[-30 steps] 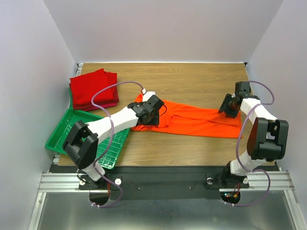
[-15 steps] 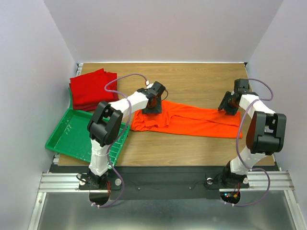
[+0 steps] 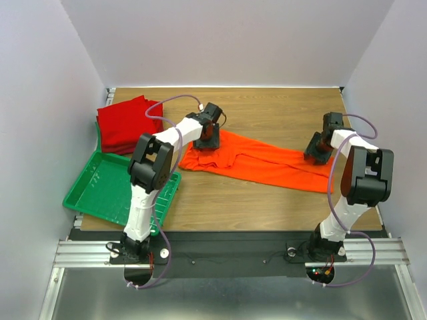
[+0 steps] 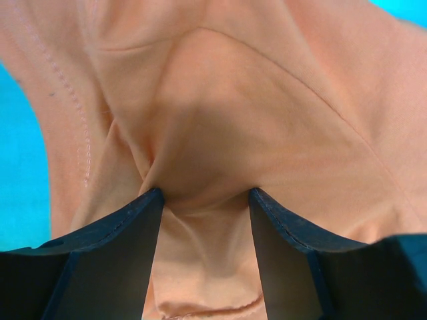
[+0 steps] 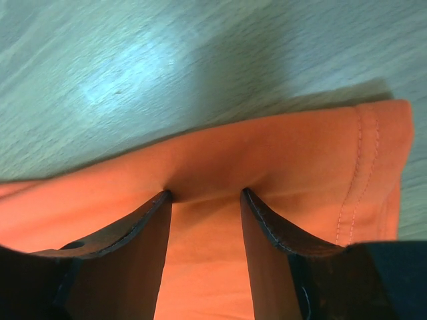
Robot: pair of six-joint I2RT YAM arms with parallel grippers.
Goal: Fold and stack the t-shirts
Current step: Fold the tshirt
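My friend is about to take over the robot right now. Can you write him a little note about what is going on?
Left claw: pressed into the orange t-shirt at its left end, cloth bunched between the fingers.
Right claw: on the same shirt's right end, near the hem.
The shirt lies stretched out across the table.
Done: the red t-shirts are folded and stacked at the back left.
Left: fold the orange one and put it on the stack.
The green tray holds no shirts.

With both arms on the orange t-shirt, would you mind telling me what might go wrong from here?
1. The left gripper is open and only presses on the orange t-shirt; it may slip free.
2. The right gripper sits at the hem edge, also open, with no hold yet.
3. Pulling could drag cloth toward the red stack.
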